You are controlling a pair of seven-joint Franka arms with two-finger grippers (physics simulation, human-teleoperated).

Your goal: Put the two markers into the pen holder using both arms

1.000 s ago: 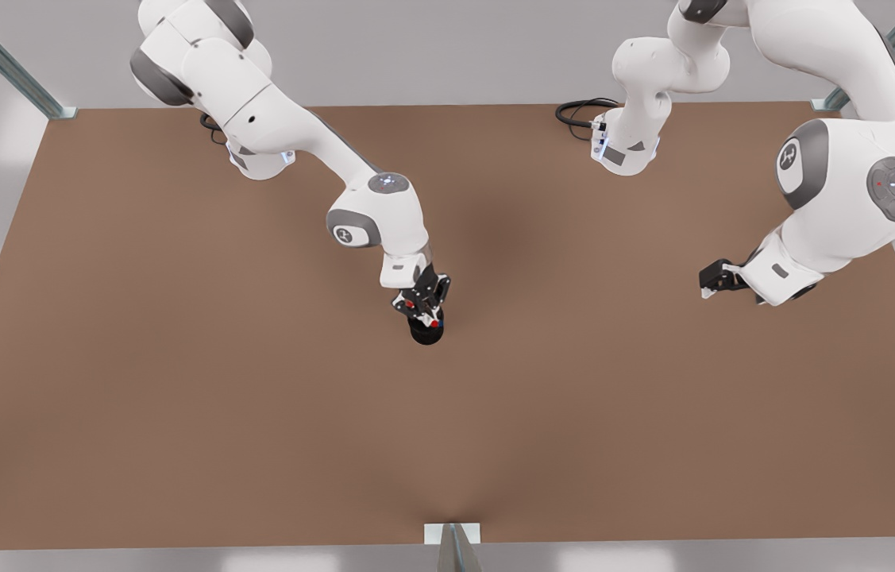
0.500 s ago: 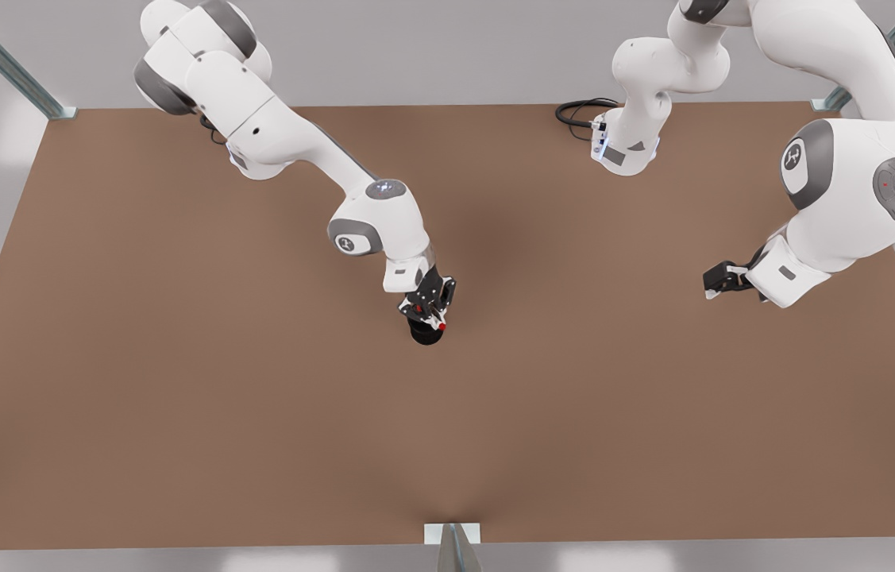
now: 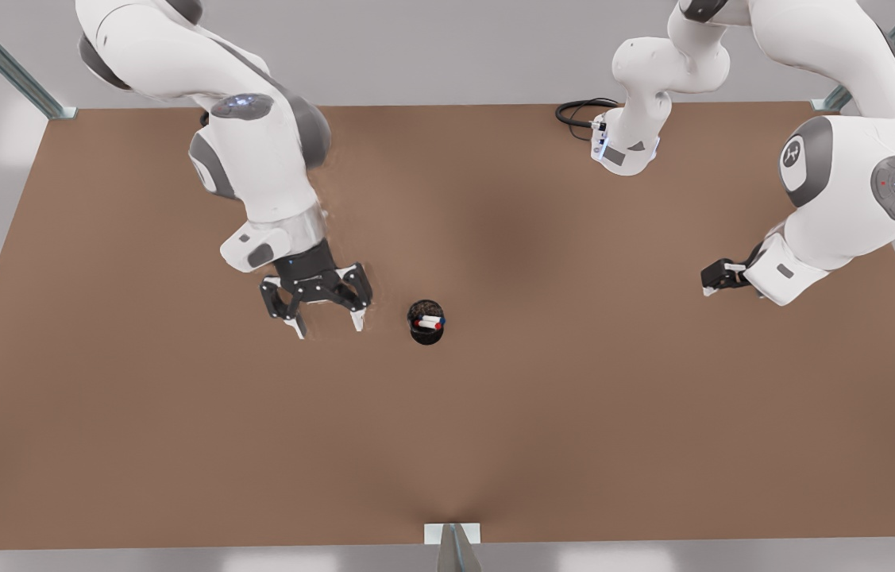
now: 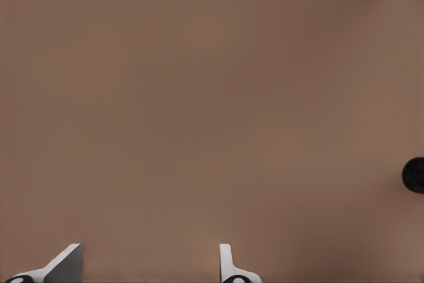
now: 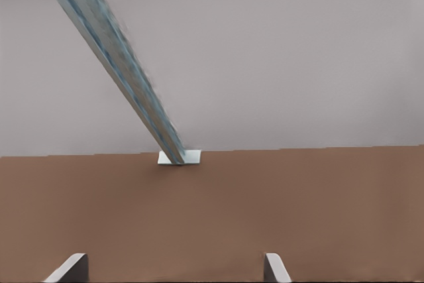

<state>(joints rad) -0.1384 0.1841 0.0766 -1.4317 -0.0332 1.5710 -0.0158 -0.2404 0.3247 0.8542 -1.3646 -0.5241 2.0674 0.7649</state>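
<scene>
Left gripper (image 3: 328, 326) is off the pen holder (image 3: 425, 338). Half a second ago it was sitting right on top of the cup with a red cap showing between its fingers. Now it has swung clear and hangs over bare table (image 3: 574, 429), with the holder just off to its side, on the front view's right. Its fingers are spread wide and there is nothing between them. The left wrist view agrees: two white fingertips (image 4: 66, 264) far apart over brown board, and the dark cup just at the frame's edge (image 4: 415, 175).

Looking into the holder, I can see the red-capped marker (image 3: 418, 324) and the blue-capped marker (image 3: 438, 323). Both tops sit inside the rim and nothing lies loose on the table. So the release landed, and the second marker went in beside the first.

Right gripper (image 3: 707, 280) is waiting well away from the holder, far toward the front view's right. It hasn't budged over the last second. Its fingertips (image 5: 71, 266) are apart with nothing held, and it looks out across the table toward a frame post (image 5: 116, 64).

My read is that both markers are in and the job looks finished. What's left is to retract the left arm without brushing the cup.
</scene>
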